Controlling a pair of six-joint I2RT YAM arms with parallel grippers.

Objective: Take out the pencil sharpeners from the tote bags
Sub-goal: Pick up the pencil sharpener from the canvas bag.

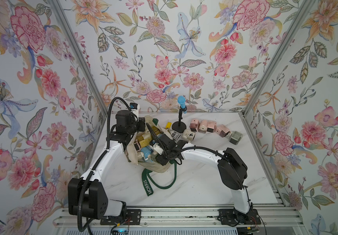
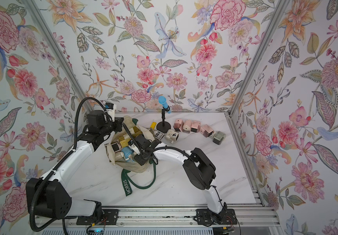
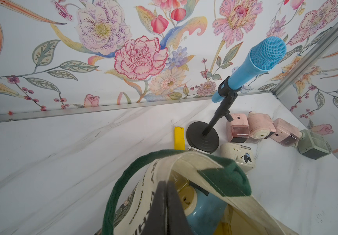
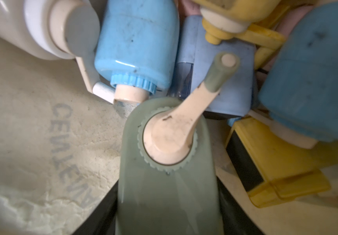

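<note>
The cream tote bag lies open mid-table, full of pencil sharpeners in blue, yellow and cream. My left gripper is shut on the bag's far rim and holds the canvas up. My right gripper reaches down inside the bag. Its dark fingers are closing around a sage green pencil sharpener with a cream crank. Several more sharpeners, pink, cream and green, lie in a row on the table at the back right.
A blue microphone on a black stand rises just behind the bag. A flat yellow bar and a small black-and-white box lie beside its base. The green MORRIS strap trails toward the front. Flowered walls enclose three sides.
</note>
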